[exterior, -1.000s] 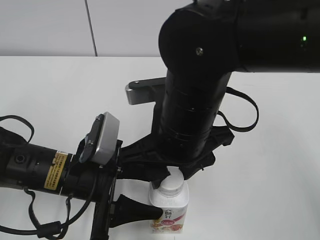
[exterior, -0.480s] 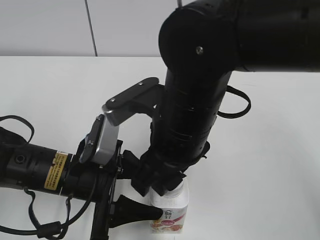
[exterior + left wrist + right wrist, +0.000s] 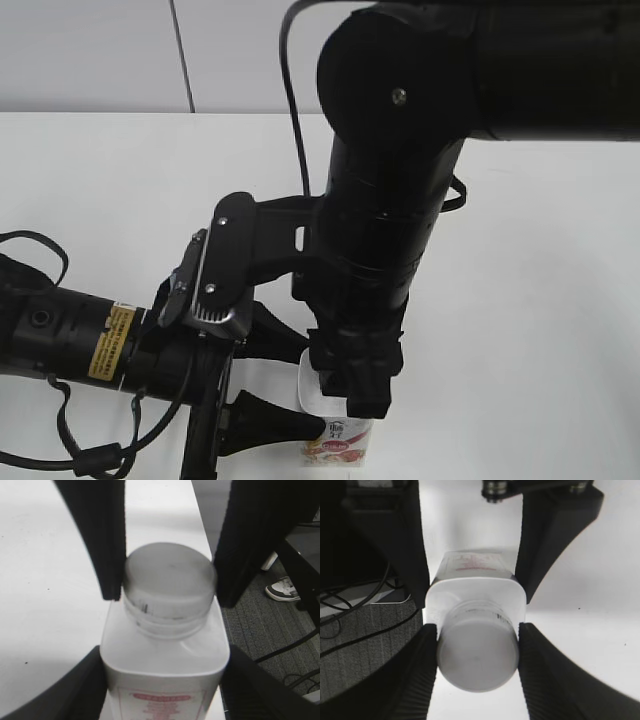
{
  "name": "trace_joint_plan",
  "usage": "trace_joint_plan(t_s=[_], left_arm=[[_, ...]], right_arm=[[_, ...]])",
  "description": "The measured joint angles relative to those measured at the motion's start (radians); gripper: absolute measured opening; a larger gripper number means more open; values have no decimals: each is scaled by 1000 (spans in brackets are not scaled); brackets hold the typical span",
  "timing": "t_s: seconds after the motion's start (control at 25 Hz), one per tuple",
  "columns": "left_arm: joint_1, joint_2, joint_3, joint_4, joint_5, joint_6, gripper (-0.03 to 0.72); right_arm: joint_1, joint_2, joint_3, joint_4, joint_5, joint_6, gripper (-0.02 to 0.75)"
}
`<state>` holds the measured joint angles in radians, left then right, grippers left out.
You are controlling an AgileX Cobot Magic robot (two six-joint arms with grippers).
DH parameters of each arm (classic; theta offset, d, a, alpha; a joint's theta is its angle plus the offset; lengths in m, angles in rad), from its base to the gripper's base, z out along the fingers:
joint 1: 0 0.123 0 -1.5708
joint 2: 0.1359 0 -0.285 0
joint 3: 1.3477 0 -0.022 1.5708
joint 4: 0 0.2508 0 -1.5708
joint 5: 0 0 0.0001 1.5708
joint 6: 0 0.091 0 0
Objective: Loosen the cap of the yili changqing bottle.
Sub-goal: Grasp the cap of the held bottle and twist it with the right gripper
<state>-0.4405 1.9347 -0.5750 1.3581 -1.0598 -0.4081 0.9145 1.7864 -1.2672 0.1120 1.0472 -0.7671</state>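
Note:
The yili changqing bottle (image 3: 338, 445) stands upright near the table's front edge, white and squarish with a red-printed label. My left gripper (image 3: 300, 392) reaches in from the left and is shut on the bottle's body (image 3: 165, 655), one black finger (image 3: 87, 685) pressed on each side. My right gripper (image 3: 352, 385) comes down from above and hides the cap in the exterior view. In the right wrist view the round white cap (image 3: 477, 657) sits between the ribbed fingers (image 3: 422, 670), which touch both its sides. The left wrist view also shows the cap (image 3: 170, 577).
The white table (image 3: 540, 330) spreads behind and to the right. Its edge runs close beside the bottle, with grey floor (image 3: 270, 630), a shoe (image 3: 287, 587) and cables (image 3: 350, 600) beyond it. The big black right arm (image 3: 400, 180) fills the middle of the exterior view.
My right wrist has turned about the bottle's axis, swinging its camera from the back round to the front left. The gripper has closed a little on the cap. Left arm and bottle have stayed still.

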Motion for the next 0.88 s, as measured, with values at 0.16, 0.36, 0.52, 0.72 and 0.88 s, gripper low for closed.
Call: trace_joint_plan(t_s=[0.16, 0.36, 0.52, 0.72, 0.88], left_arm=[[0, 0, 0, 0, 0, 0, 428], [0, 0, 0, 0, 0, 0, 428], [0, 0, 0, 0, 0, 0, 428], [0, 0, 0, -1, 0, -3, 428], [0, 0, 0, -1, 0, -3, 428]], right_arm=[[0, 0, -1, 0, 0, -80, 392], [0, 0, -1, 0, 1, -91, 392], [0, 0, -1, 0, 1, -93, 393], [0, 0, -1, 0, 29, -79, 519], [0, -8, -1, 18, 29, -66, 566]])
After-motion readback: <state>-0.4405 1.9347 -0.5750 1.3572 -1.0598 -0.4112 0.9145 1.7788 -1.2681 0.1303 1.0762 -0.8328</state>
